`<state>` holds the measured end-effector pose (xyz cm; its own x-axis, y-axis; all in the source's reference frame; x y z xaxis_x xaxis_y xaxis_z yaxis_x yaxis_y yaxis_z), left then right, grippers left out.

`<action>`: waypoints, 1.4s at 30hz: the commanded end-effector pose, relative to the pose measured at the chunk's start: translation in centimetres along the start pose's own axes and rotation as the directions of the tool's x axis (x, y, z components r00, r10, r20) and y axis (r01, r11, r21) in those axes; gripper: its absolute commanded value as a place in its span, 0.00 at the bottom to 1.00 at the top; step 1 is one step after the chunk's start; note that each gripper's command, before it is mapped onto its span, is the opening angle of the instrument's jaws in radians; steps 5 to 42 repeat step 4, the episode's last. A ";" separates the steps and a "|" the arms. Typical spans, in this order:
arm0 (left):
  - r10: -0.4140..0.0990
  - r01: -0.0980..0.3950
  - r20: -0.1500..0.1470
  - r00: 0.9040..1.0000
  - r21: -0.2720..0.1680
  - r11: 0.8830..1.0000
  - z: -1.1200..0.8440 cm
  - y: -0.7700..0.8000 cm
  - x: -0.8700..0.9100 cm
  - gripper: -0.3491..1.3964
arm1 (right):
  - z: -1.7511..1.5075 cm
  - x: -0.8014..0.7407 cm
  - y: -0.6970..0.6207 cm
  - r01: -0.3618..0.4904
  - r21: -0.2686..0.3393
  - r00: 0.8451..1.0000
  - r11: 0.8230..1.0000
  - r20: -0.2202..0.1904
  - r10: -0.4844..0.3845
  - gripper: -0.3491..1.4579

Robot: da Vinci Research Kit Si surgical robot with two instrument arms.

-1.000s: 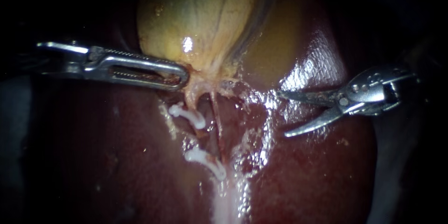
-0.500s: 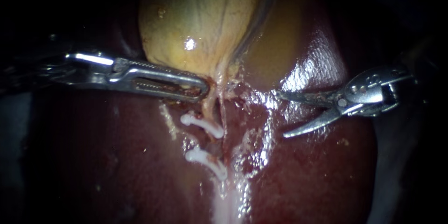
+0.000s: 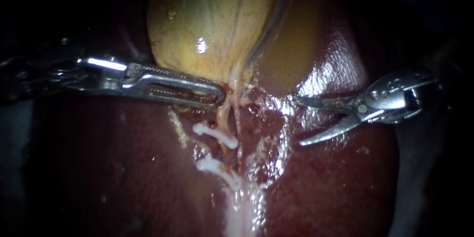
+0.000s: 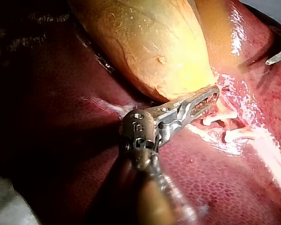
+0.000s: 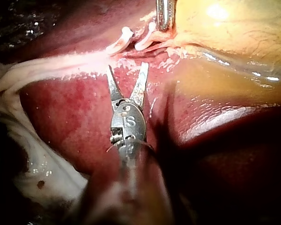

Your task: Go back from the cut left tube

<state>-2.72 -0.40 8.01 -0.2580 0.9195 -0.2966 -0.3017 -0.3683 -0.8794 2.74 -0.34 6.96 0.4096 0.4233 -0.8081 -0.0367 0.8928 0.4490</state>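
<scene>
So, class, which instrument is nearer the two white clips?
Left. The left instrument ends just above the upper clip, against the gallbladder; the right instrument sits apart, over the liver.

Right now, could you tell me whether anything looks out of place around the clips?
Nothing stands out. The upper clip and lower clip lie roughly parallel. The left instrument is shut on the gallbladder at its neck, and the right instrument stands open, away from the clips.

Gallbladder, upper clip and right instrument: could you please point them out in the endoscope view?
gallbladder [image 3: 207, 15], endoscope view, middle of its body.
upper clip [image 3: 216, 135], endoscope view, its middle.
right instrument [image 3: 299, 120], endoscope view, midway between its open jaws' tips.
</scene>
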 end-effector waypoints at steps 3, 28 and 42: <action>0.000 0.000 0.002 1.000 -0.002 1.000 0.00 0.00 0.00 0.00 | 0.00 0.00 0.00 0.000 0.000 1.000 1.000 0.001 0.000 0.99; 0.000 0.000 0.002 1.000 -0.002 1.000 0.00 0.00 0.00 0.00 | 0.00 0.00 0.00 0.000 0.000 1.000 1.000 0.001 0.000 0.99; 0.000 0.000 0.002 1.000 -0.002 1.000 0.00 0.00 0.00 0.00 | 0.00 0.00 0.00 0.000 0.000 1.000 1.000 0.001 0.000 0.99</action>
